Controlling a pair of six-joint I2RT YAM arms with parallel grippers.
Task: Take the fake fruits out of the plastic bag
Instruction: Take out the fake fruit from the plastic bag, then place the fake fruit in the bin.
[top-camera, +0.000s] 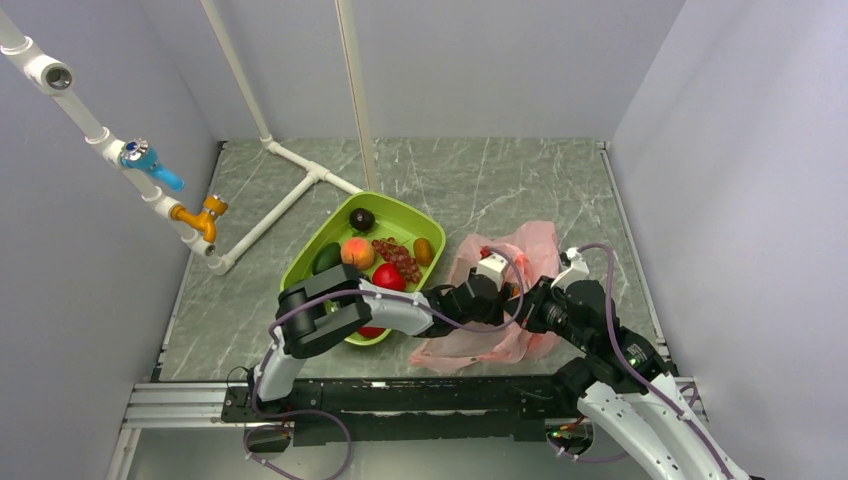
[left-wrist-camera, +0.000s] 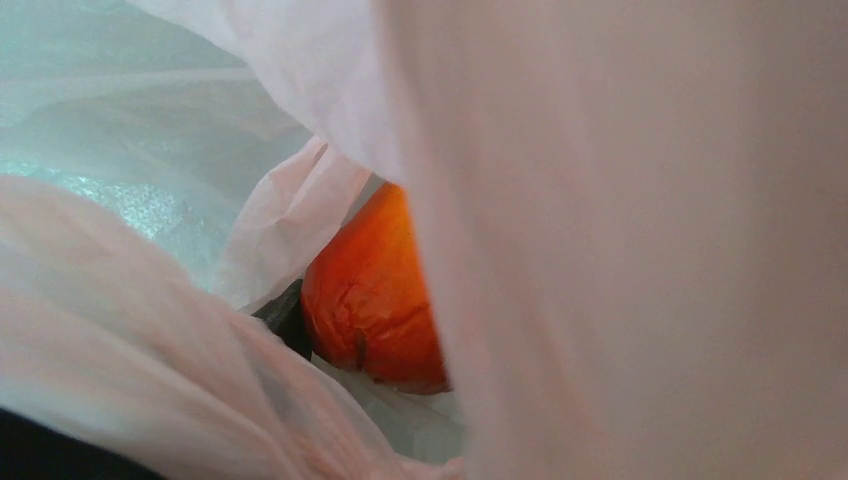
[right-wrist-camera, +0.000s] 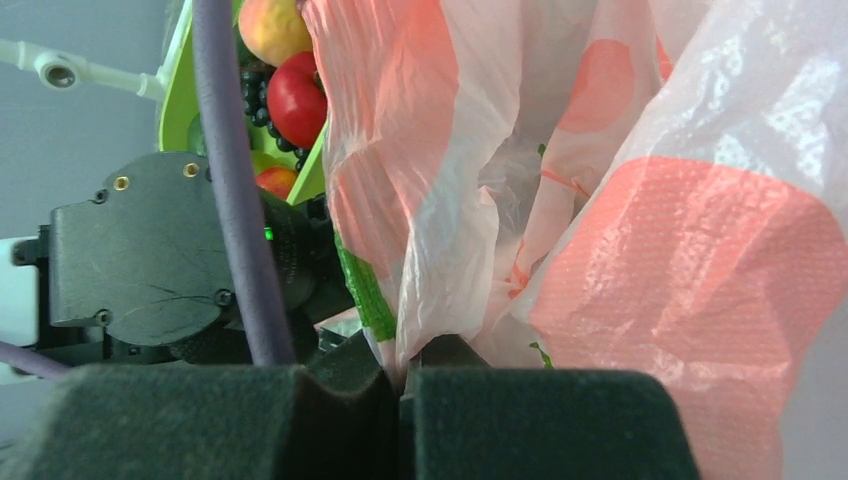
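Up in the upper left of the top view ran the white plastic pipes, carrying a blue valve and an orange valve. Moving right, the lime-green plastic tray sat left of centre, holding a round orange peach, a dark red grape bunch, a glossy red apple and a dark round fruit at its upper end. Just beside the tray's right edge, the crinkly translucent pink plastic bag lay right of centre on the grey marbled table. The left gripper was buried in the bag's folds, and its jaws were parted. Its wrist view showed a glossy orange-red fruit nestled mid-frame between pink folds. Further right, the right gripper was clenched on a fold of the bag, the film pinched between its dark pads.
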